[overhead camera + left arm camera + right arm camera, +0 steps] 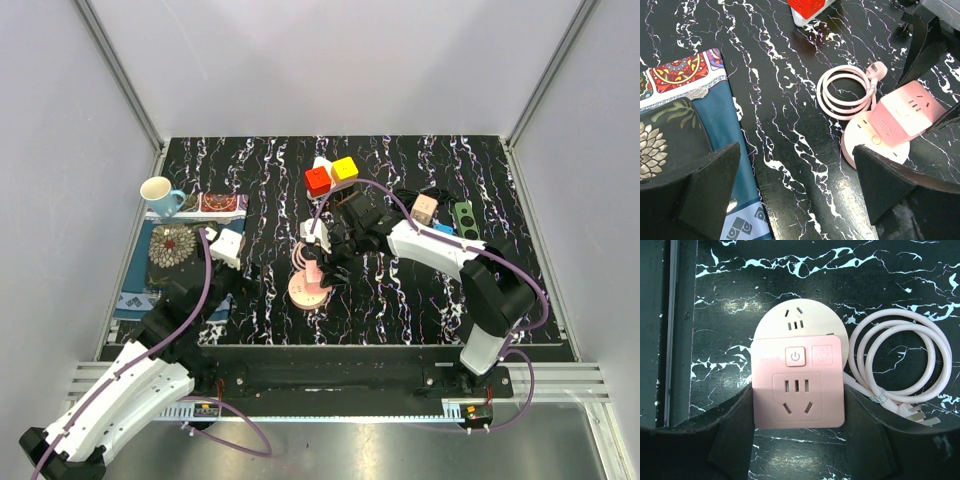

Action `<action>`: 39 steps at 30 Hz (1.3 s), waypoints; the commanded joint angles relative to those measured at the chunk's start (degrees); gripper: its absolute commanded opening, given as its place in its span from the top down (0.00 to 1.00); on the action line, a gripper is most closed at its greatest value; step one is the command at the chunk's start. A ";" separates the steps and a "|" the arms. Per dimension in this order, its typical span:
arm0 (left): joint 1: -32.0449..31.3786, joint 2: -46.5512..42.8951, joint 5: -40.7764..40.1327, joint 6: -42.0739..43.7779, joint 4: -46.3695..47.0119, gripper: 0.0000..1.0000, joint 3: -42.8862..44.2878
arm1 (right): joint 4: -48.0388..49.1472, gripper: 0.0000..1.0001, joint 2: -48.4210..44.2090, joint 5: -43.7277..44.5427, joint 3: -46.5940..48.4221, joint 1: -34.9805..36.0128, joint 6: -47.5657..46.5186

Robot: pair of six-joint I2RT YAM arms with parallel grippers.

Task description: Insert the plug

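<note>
The right gripper has its jaws partly closed on the pink adapter plug, one finger on each side edge. The plug hangs directly over the round pink socket base, which sits on the black marbled table near the middle.

In the right wrist view the base shows past the plug's far edge at 12 o'clock, with one set of slots uncovered. The move ahead seems to be mostly a downward press, perhaps with a small shift toward 12 o'clock. The prongs are on the hidden underside, so it cannot be told whether they line up with the slots or have begun to enter.

The plug is nearly square and has no marked long axis. In the left wrist view it looks tilted, its edges running from about 2 o'clock to 8 o'clock across the base.

Its top face is pale pink, with a power button and a small emblem above a set of socket slots. The base's coiled cord lies at 3 o'clock, just beside it.

The right arm is plainly the nearer. The left gripper stands with its jaws wide and empty, off at 9 o'clock by the patterned mat.
</note>
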 commanded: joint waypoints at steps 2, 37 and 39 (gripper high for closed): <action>0.27 0.20 1.35 0.99 3.06 0.01 0.08 | -4.71 0.89 2.12 1.91 2.33 0.16 -2.07; 0.35 -0.15 2.15 0.81 3.33 0.01 0.26 | -9.28 0.89 8.36 13.24 2.16 0.16 -4.10; 0.35 -0.41 2.15 0.90 3.33 0.01 0.34 | -9.80 0.83 7.66 14.48 1.54 0.25 -3.92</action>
